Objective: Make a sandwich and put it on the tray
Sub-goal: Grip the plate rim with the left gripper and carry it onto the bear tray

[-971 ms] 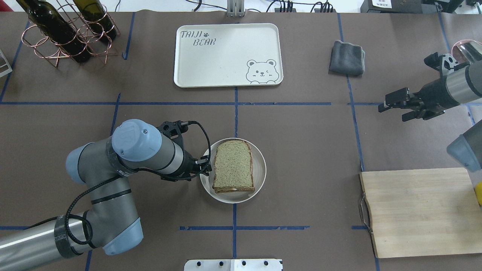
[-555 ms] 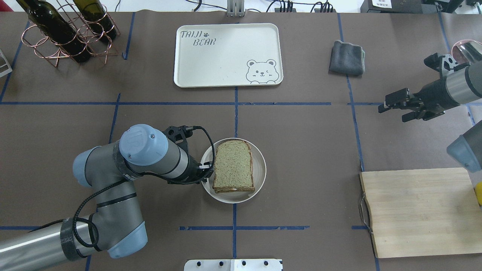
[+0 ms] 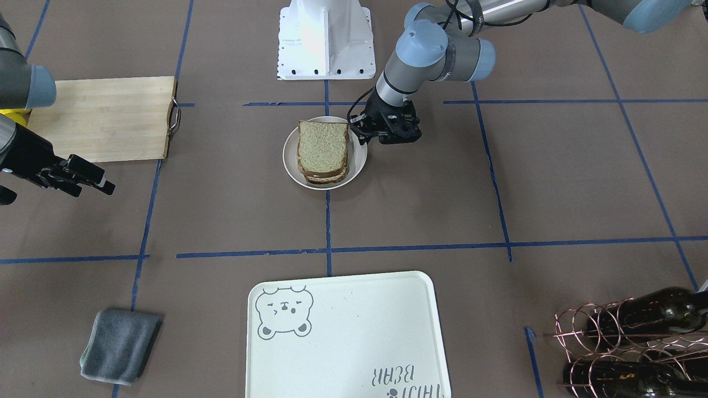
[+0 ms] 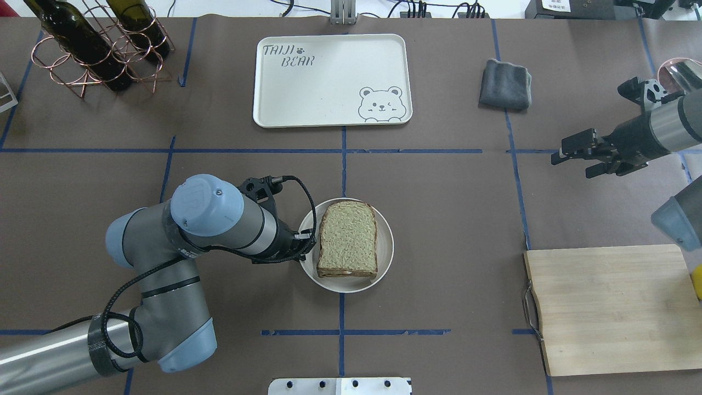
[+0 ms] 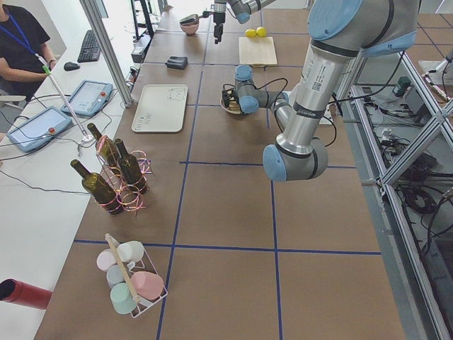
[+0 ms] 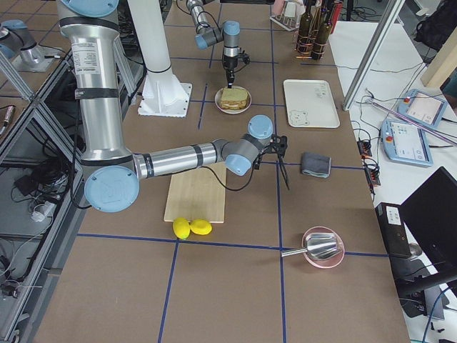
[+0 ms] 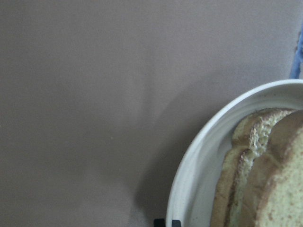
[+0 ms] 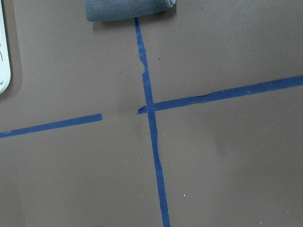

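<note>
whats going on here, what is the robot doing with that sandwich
The left gripper seems to pinch the rim of the small white dish holding the finished sandwich, mid-table. The bear tray at the far side has nothing on it yet. The right gripper hangs open and empty, off to the side.

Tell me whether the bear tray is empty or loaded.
Empty. The tray shows only its print; the sandwich sits on its dish.

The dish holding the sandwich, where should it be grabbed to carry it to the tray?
Pinch the raised rim of the dish on the side facing the left gripper, jaws straddling it; the sandwich covers the middle, leaving only the lip bare.
</note>
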Robot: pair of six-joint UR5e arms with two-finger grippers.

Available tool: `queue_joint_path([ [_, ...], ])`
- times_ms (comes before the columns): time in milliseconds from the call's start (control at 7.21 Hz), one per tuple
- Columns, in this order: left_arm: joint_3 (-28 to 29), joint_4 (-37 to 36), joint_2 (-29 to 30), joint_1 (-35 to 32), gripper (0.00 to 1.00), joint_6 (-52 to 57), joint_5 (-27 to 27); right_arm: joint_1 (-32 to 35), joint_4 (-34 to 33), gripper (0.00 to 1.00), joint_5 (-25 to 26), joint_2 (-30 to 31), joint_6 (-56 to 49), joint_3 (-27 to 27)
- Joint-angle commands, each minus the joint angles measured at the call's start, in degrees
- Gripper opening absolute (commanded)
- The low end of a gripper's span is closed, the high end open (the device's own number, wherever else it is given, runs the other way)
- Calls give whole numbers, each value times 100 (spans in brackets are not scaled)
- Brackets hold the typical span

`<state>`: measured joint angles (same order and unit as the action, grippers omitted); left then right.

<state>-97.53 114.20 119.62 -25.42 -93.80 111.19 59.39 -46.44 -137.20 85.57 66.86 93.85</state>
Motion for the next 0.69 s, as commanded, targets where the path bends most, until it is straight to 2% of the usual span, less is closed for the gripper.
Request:
queue_joint_path([
  [0,41,374,96,-357,0,-1074,7,63,21,100,-18,82,-7,19],
  [139,128,366,236,-533,0,-1227,7,64,38,100,-18,117,-7,28],
  [277,616,375,629,-769,0,-1272,7,64,56,100,-18,161,-7,37],
  [416,1369,401,1129,-963,0,-1281,7,55,56,100,-18,257,-7,124],
  [555,2012,767,1404,-1244,0,-1612,7,46,56,100,-18,345,2,229],
])
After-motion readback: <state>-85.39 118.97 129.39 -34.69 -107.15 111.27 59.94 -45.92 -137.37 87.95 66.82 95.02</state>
